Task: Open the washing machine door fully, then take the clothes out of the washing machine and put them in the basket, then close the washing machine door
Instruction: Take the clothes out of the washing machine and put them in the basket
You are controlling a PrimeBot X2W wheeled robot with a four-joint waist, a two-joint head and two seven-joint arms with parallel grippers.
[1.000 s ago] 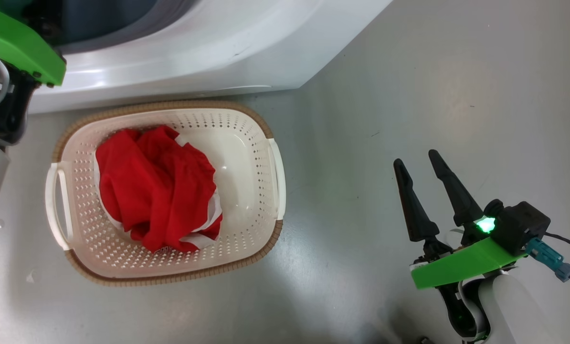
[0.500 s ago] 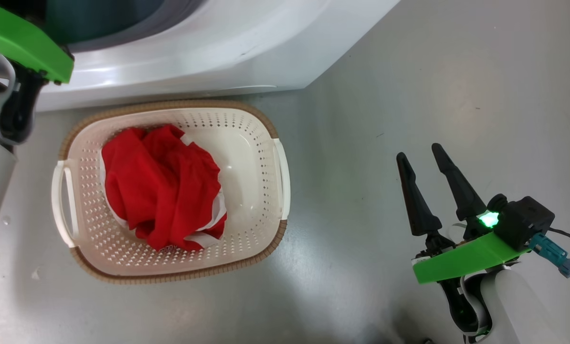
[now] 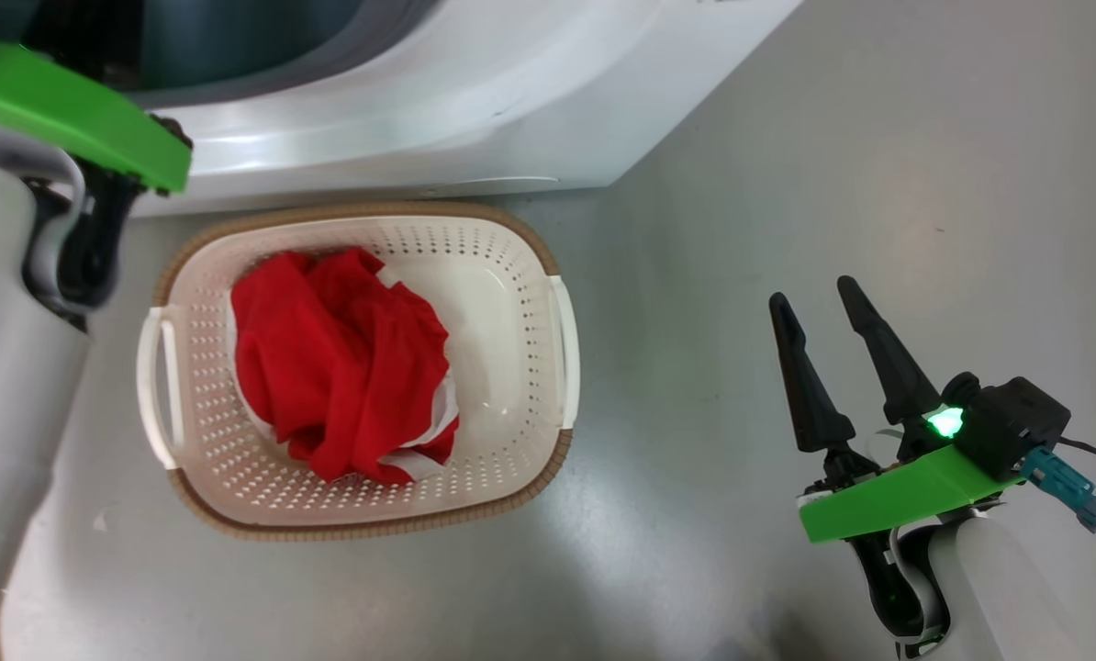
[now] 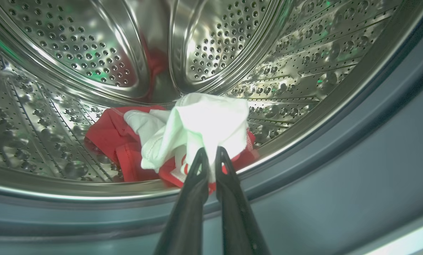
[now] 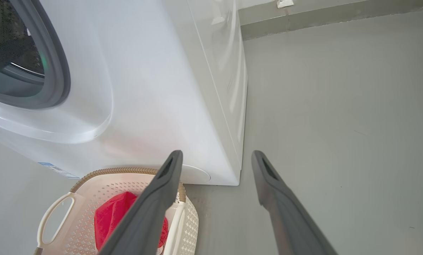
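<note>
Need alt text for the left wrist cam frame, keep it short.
The left gripper pinches the white part of red-and-white clothes lying low in the perforated steel drum. The grey rubber ring curves across the foreground.

washing machine (image 5: 154, 88): white, steel drum (image 4: 73, 53) | basket (image 3: 511, 275): cream, brown rim, on floor beside machine | clothes (image 3: 341, 363): red-and-white heap in basket; another piece (image 4: 197, 124) in drum, pinched by left gripper (image 4: 210, 153)
</note>
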